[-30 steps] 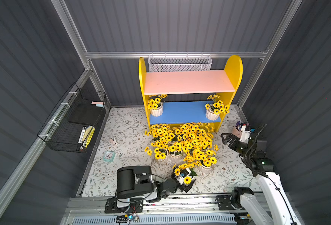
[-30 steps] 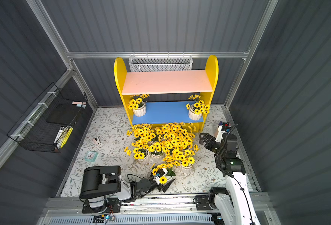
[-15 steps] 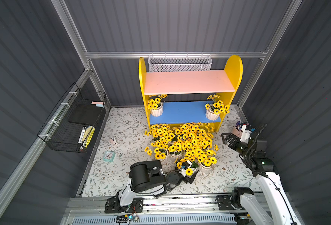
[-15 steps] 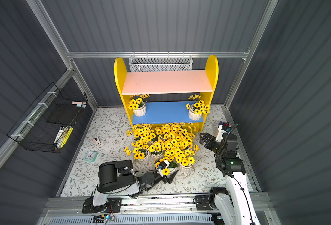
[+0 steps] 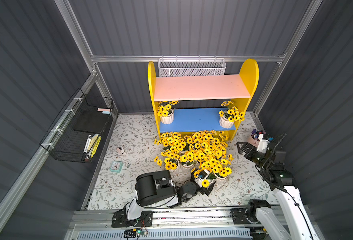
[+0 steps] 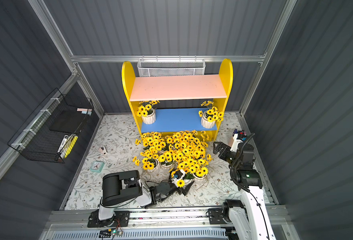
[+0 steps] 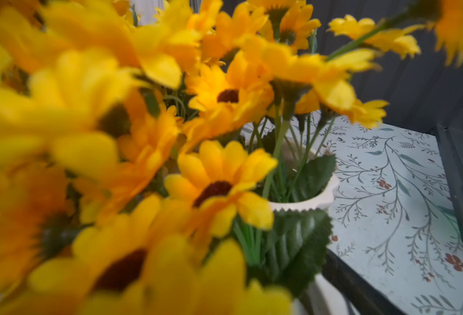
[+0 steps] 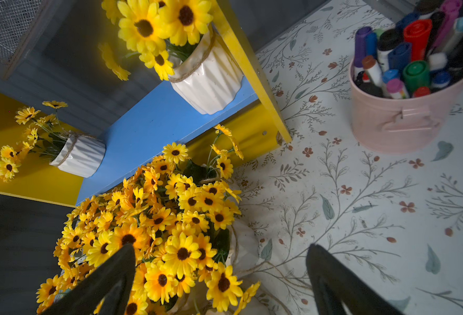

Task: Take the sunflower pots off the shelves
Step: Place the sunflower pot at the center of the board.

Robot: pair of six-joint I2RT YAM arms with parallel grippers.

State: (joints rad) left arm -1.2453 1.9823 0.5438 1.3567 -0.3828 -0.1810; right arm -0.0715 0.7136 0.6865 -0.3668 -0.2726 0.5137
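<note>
The shelves (image 5: 200, 91) stand at the back, their pink upper board bare. Two sunflower pots (image 5: 167, 117) (image 5: 226, 122) sit at the ends of the blue lower board (image 6: 177, 119). Several more pots crowd the floor (image 5: 194, 149) in front of it. My left gripper (image 5: 207, 184) is low at the near edge of that crowd, open around one sunflower pot (image 6: 180, 182). In the left wrist view blooms fill the frame; that pot's white wall (image 7: 323, 297) and one black finger (image 7: 361, 289) show. My right gripper (image 5: 241, 147) hovers open beside the crowd, empty (image 8: 219, 272).
A pink cup of pens (image 5: 254, 139) (image 8: 399, 117) stands right of the shelves, close behind my right wrist. A black wire basket (image 5: 77, 128) hangs on the left wall and a white mesh basket (image 5: 192, 69) behind the shelves. A small clock (image 5: 116, 166) lies on the floral mat.
My left arm has swung right and forward, carrying its sunflower pot from the front of the mat up against the crowd of pots. The right arm has stayed still.
</note>
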